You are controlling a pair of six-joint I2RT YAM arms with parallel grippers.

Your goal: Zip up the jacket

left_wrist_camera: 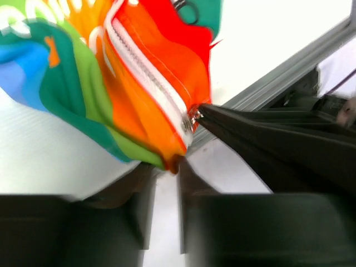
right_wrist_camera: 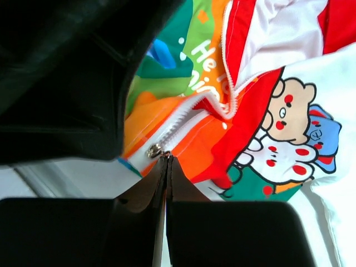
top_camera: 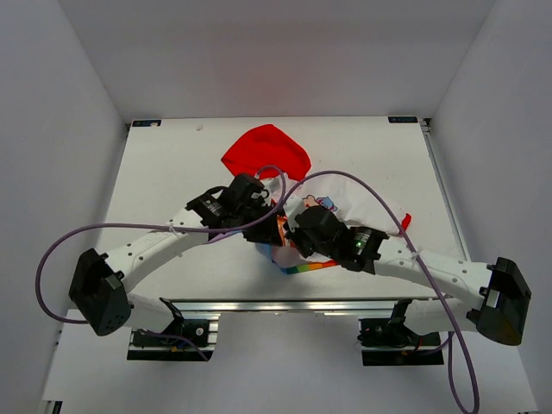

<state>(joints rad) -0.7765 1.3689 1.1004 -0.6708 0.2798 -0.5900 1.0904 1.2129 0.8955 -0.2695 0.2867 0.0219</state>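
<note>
The jacket [top_camera: 267,155] lies mid-way across the table [top_camera: 172,164], both grippers at its rainbow hem [left_wrist_camera: 83,83]
We find the left gripper [left_wrist_camera: 167,169] slightly parted at the hem corner; the right gripper [right_wrist_camera: 167,160] pressed together, tips touching the zip slider [right_wrist_camera: 154,150]

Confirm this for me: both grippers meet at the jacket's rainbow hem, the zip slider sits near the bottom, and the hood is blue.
Wrong on one count: the hood is red, not blue, as the top external view shows. The rest holds: the left gripper and the right gripper meet at the rainbow hem of the jacket, and the zip slider sits near the bottom.
</note>
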